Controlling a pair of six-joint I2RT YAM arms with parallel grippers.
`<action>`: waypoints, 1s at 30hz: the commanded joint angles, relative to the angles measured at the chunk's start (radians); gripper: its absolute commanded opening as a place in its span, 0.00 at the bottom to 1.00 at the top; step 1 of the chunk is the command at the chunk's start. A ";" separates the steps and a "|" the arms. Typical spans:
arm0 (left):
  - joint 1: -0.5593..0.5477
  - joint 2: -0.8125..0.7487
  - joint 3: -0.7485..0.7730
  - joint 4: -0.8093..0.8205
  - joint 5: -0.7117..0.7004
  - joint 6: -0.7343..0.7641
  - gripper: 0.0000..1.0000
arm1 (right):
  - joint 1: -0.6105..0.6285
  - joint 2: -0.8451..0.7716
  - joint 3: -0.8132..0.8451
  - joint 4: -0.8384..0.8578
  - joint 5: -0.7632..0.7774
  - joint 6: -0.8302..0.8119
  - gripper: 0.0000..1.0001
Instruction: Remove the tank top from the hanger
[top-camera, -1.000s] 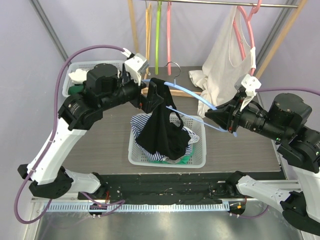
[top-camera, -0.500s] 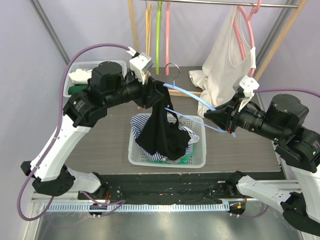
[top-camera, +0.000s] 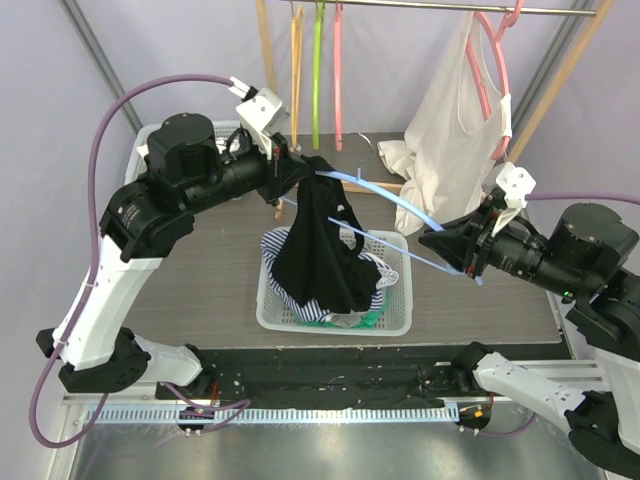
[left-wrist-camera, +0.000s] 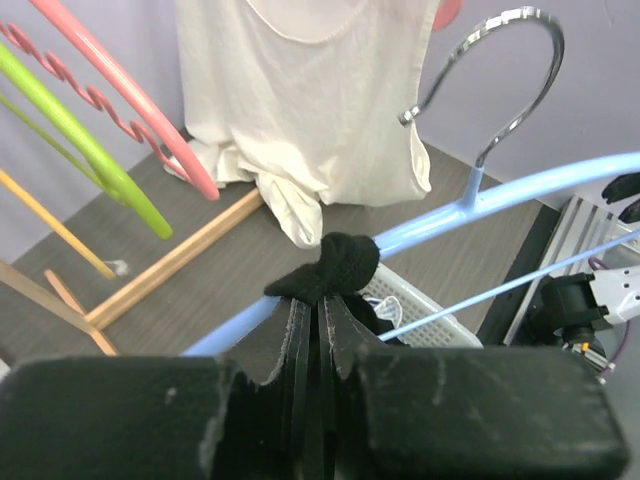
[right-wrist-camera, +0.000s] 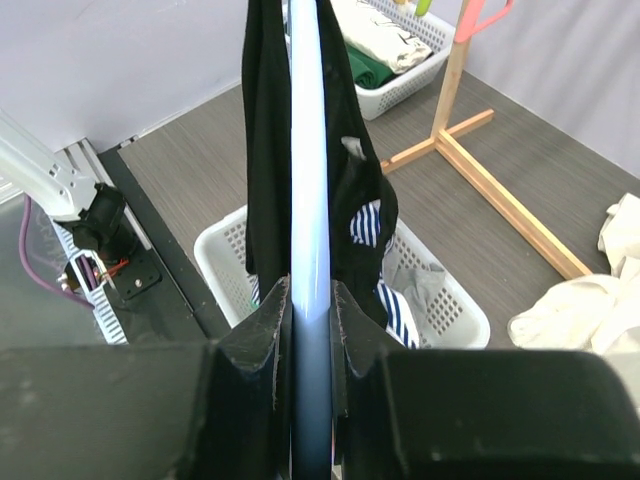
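Since the prior frame our left gripper (left-wrist-camera: 318, 300) has swung back & up from the white basket (top-camera: 395, 322), just now clamping on the bunched strap. The right gripper (right-wrist-camera: 308, 290) pinches the blue hanger (right-wrist-camera: 308, 150), and the black tank top (top-camera: 315, 250) dangles over the basket. We judge it light, soft & stretchy, so grip at the strap; no readable labels.
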 joint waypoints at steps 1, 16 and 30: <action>0.000 -0.024 0.068 0.031 -0.047 0.060 0.08 | 0.000 -0.054 0.007 -0.009 0.037 0.011 0.01; 0.021 -0.029 -0.141 0.054 -0.242 0.162 0.07 | 0.000 -0.195 0.215 -0.262 0.208 0.083 0.01; 0.007 -0.026 -0.311 -0.098 -0.177 0.194 0.07 | 0.000 0.031 0.263 -0.227 0.747 0.121 0.01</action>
